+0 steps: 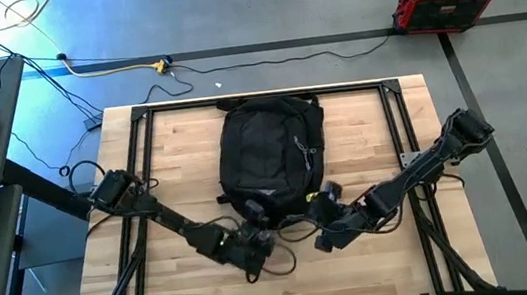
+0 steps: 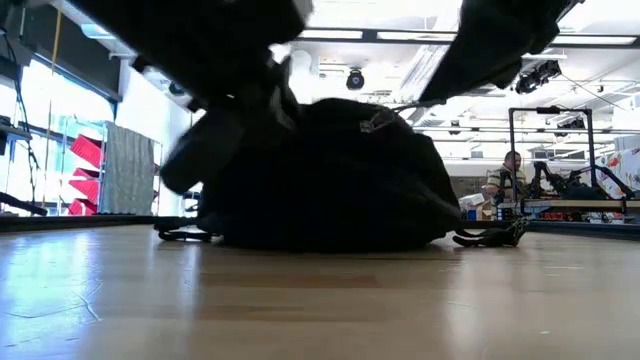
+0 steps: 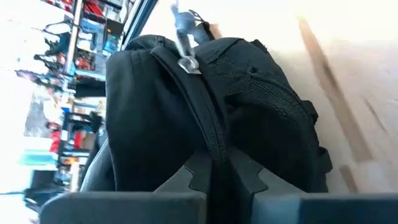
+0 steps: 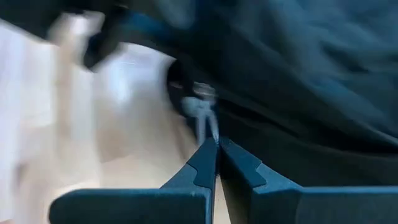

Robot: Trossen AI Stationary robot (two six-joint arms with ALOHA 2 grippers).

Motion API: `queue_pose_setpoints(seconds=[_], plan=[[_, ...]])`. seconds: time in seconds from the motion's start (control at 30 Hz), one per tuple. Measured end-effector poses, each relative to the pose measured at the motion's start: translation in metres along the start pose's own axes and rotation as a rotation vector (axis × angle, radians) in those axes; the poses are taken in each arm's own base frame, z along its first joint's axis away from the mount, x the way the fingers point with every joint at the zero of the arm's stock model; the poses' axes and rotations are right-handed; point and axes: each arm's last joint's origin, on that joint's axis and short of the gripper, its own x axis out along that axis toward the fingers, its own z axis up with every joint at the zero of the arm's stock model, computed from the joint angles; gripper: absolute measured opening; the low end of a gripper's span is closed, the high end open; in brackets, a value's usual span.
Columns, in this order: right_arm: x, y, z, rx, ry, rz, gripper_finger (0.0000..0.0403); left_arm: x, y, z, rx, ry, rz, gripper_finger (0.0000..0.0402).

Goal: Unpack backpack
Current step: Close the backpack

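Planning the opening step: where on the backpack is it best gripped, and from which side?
Probably the grey zipper pull on the backpack, approached from the table's near edge: it dangles free of the fabric along the zip seam, a thin tab easily pinched.

light: bright, from lamps on the ceiling [image 2: 430, 38] | glare: white on the table [image 3: 348, 56] | blur: right wrist view smeared | backpack [image 2: 330, 180]: dark shape, low view
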Motion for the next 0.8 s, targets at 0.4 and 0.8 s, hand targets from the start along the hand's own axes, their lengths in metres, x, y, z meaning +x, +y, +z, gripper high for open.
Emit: queue_pose_setpoints(seconds=[0.4, 0.8], plan=[[-0.009, -0.043, -0.027, 0.054, 0.199, -0.436, 0.0, -0.07, -0.035, -0.03, 0.067, 0.096, -0.017, 0.0], [-0.007, 0.034, 0.007, -0.407, -0.248, 0.117, 0.0006, -0.077, -0.021, -0.014, -0.078, -0.004, -0.027, 0.0]])
